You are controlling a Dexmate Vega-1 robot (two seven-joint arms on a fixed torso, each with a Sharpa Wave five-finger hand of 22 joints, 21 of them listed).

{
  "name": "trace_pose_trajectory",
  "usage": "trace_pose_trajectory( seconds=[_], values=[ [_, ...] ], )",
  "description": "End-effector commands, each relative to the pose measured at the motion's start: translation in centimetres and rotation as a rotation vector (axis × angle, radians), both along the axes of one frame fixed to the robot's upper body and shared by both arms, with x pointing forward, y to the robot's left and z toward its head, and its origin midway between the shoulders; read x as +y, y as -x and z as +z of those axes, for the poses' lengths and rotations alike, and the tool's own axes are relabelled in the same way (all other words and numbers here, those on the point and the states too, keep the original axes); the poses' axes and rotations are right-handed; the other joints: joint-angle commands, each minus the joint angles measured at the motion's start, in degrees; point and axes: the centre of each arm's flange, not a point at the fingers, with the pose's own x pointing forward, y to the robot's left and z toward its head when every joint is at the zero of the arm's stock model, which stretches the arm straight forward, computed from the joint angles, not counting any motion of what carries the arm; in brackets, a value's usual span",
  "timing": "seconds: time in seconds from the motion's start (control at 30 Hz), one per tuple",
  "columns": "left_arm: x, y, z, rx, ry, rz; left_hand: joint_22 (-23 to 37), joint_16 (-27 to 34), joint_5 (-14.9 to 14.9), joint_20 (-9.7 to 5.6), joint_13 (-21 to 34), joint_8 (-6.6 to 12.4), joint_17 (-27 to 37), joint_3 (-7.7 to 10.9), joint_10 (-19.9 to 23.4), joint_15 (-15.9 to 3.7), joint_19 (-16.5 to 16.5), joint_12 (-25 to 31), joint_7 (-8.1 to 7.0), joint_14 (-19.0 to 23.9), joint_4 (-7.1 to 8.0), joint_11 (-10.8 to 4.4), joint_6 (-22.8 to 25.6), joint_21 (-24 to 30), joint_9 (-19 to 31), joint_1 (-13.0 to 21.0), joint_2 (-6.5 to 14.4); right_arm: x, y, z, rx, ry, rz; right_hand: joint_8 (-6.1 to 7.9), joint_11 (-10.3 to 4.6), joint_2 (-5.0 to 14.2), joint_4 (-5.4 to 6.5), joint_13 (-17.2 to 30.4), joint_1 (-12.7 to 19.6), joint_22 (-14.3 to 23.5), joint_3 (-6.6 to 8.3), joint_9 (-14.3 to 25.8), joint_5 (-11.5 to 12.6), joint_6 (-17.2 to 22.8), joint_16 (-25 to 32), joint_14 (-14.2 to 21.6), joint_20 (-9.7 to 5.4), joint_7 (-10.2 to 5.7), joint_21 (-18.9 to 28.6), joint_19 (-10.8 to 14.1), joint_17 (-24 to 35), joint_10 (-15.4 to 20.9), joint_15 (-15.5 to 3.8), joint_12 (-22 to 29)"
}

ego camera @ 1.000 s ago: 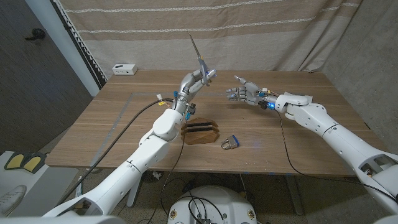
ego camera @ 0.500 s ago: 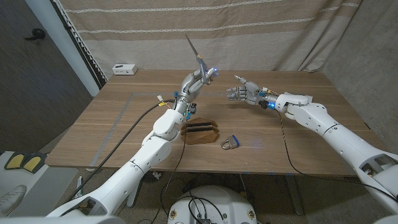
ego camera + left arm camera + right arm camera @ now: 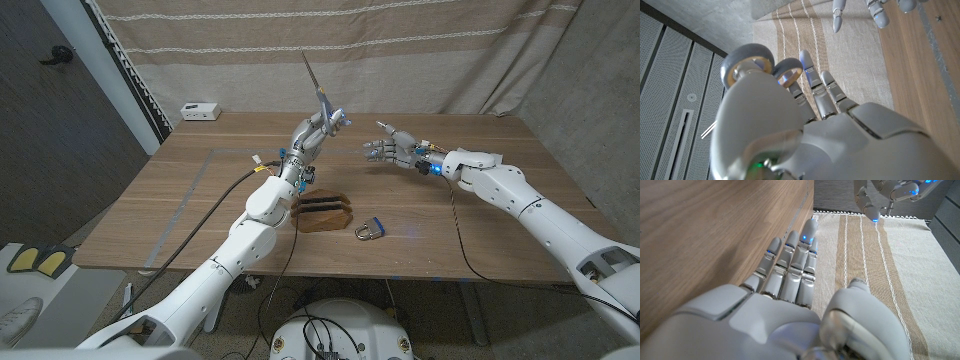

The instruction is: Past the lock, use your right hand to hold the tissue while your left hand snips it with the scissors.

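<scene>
Your left hand (image 3: 312, 134) grasps the scissors (image 3: 322, 97), blades toward 11 o'clock; your right hand (image 3: 390, 151) is released, fingers extended, holding nothing.

This looks like a robot test lab, though little of the room shows. A striped cloth (image 3: 330, 50) hangs as a backdrop behind the wooden surface (image 3: 200, 190). Loose cables (image 3: 190, 215) trail over its edge. A small white box (image 3: 200, 111) sits at the far corner, beside a dark grey panel wall (image 3: 50, 130).
</scene>
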Motion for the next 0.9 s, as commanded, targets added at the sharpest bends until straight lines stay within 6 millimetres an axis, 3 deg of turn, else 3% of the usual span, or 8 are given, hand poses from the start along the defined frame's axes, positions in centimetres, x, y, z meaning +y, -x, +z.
trace_pose_trajectory(
  seconds=[0.03,0.3,0.5,0.9],
  values=[
    [-0.07,-0.46,-0.03,0.013,0.011,-0.021,0.07,0.52,0.43,-5.12,0.33,-0.26,1.42,0.35,-0.46,-7.73,0.47,21.53,0.09,0.12,0.06,-0.03,-0.20,-0.22,0.23,1.79,2.83,0.14,-0.17,0.02,0.003,0.000,-0.002,0.19,0.17,0.58,-0.50,0.20,0.19,0.35,-0.09,-0.02,0.33,0.38,-0.33,-0.12,0.24,-0.03,-0.12,0.44,0.06,0.15,-3.18,0.28],
    [-0.23,-0.53,-0.17,0.030,0.027,-0.022,-0.06,1.64,0.28,-4.85,1.24,-0.67,4.00,-0.09,0.72,-7.77,1.18,23.23,0.25,1.04,-0.42,0.03,1.03,-0.34,-0.73,2.38,1.62,0.18,-0.33,0.15,-0.001,0.001,-0.002,0.15,0.21,0.59,-0.57,0.14,0.16,0.35,-0.15,-0.05,0.32,0.29,-0.36,-0.17,0.28,-0.04,-0.24,0.51,0.02,0.21,-3.15,0.29],
    [-0.24,-0.42,-0.42,0.052,0.047,-0.001,-0.25,2.71,-0.04,-4.64,-0.01,0.20,5.99,-1.13,1.62,-7.73,2.02,23.17,0.40,2.32,-0.36,0.16,2.63,-0.50,-0.02,1.89,-0.08,0.26,-0.47,0.20,-0.004,-0.002,-0.001,0.15,0.26,0.60,-0.62,0.02,0.11,0.36,-0.19,-0.07,0.32,0.28,-0.36,-0.14,0.31,-0.04,-0.35,0.52,-0.01,0.28,-3.21,0.26],
    [0.15,-0.38,-0.81,0.081,0.070,0.036,-0.50,4.17,0.49,-4.33,-2.35,1.47,9.51,-2.17,5.89,-7.51,2.84,23.18,0.39,4.51,0.51,0.16,6.13,-1.58,0.56,-3.51,-5.47,0.41,-0.52,0.34,-0.009,0.000,-0.001,0.15,0.51,0.50,-0.70,-0.30,-0.10,0.37,-0.39,-0.11,0.29,0.30,-0.38,-0.10,0.35,0.12,-0.60,0.67,-0.10,0.59,-3.23,0.24]
  ],
)
